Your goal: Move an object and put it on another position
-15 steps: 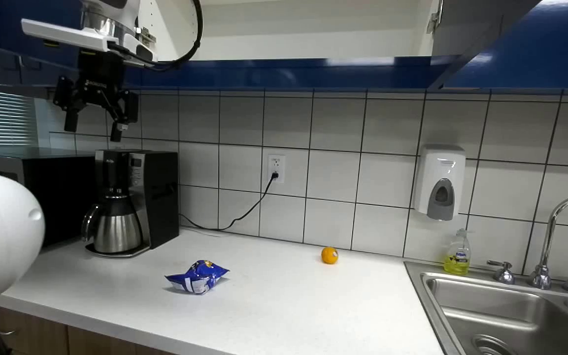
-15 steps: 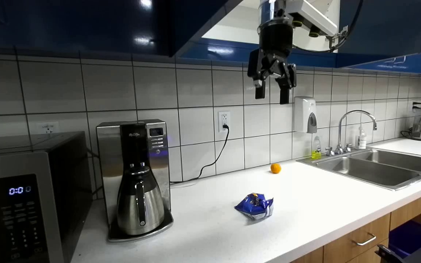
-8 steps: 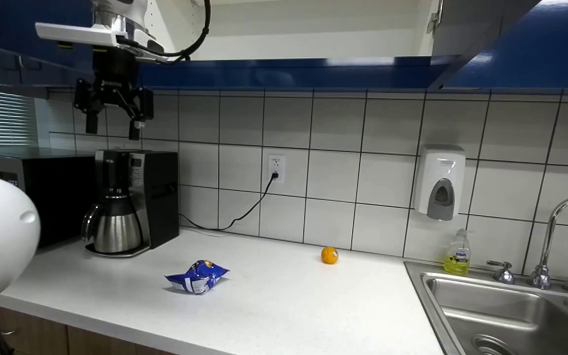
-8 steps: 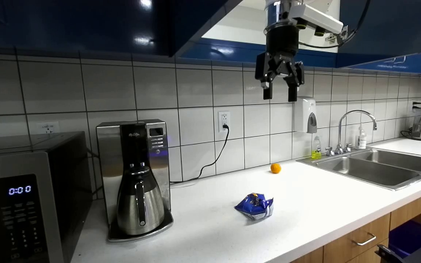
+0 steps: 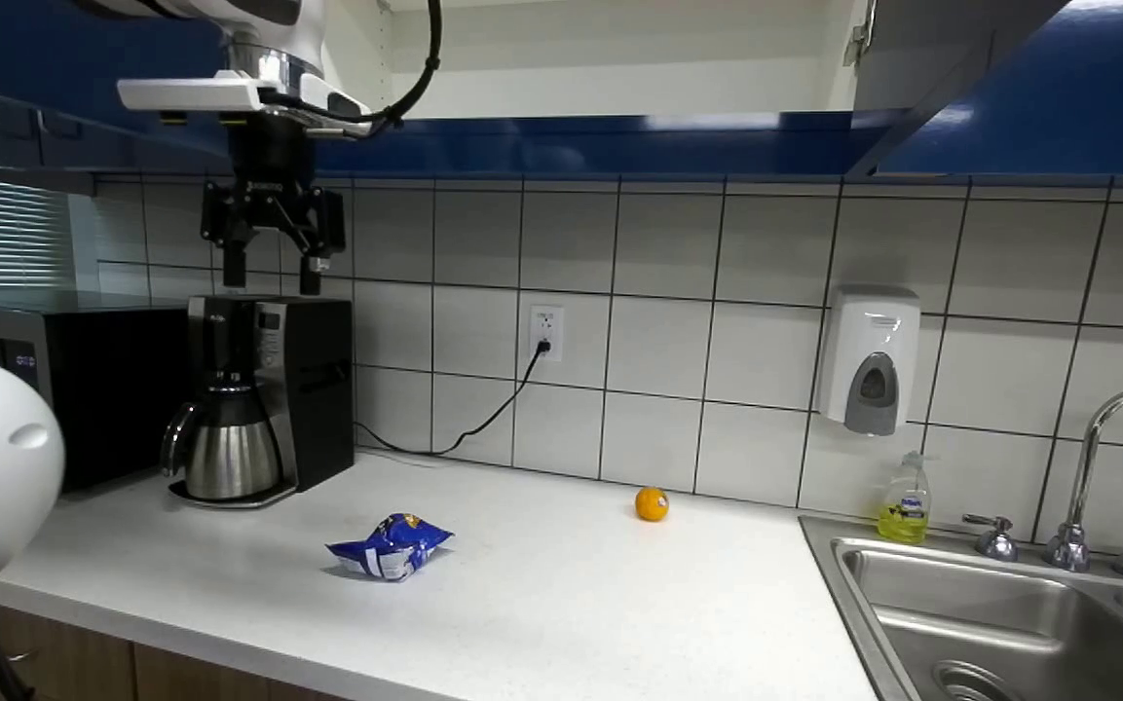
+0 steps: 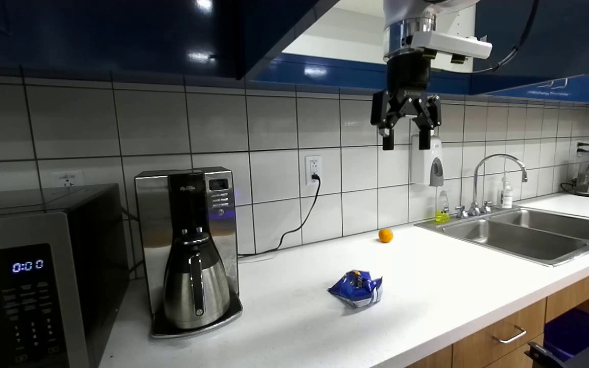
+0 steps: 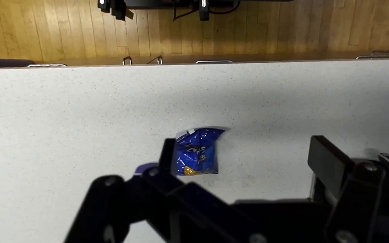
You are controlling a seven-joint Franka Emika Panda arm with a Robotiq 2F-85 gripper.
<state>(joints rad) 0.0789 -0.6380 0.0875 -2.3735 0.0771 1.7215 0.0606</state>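
Blue and crumpled, a bag (image 5: pixel 393 548) lies on the counter (image 5: pixel 542 608), an orange (image 5: pixel 652 504) near the back edge. Above the counter hangs the gripper (image 5: pixel 273 277), fingers (image 7: pixel 329 165) spread.

Bright countertop (image 6: pixel 442 291), glare on cabinets (image 6: pixel 115 38), wrist-view pincer (image 7: pixel 245 157) blurred

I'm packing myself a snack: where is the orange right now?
In both exterior views, the orange sits on the countertop near the tiled wall, right of the blue snack bag and left of the sink.
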